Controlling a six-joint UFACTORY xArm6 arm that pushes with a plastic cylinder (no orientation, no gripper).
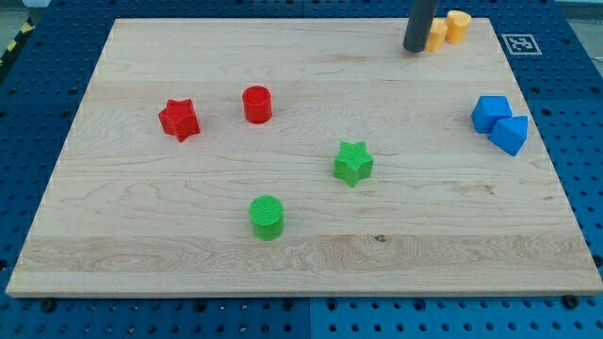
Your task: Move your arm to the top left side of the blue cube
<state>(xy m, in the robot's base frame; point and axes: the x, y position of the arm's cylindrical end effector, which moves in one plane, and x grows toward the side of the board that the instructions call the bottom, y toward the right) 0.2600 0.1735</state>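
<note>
The blue cube (491, 113) sits near the board's right edge, touching a second blue block (510, 135) just below and right of it. My tip (415, 49) is the lower end of the dark rod at the view's top right. It stands well up and to the left of the blue cube, apart from it. The tip is right beside a yellow block (435, 36), with another yellow block (457, 25) just beyond.
A red star (179, 119) and a red cylinder (257, 104) lie at the left middle. A green star (353, 163) and a green cylinder (268, 217) lie at the centre. The wooden board (113, 264) rests on a blue pegboard.
</note>
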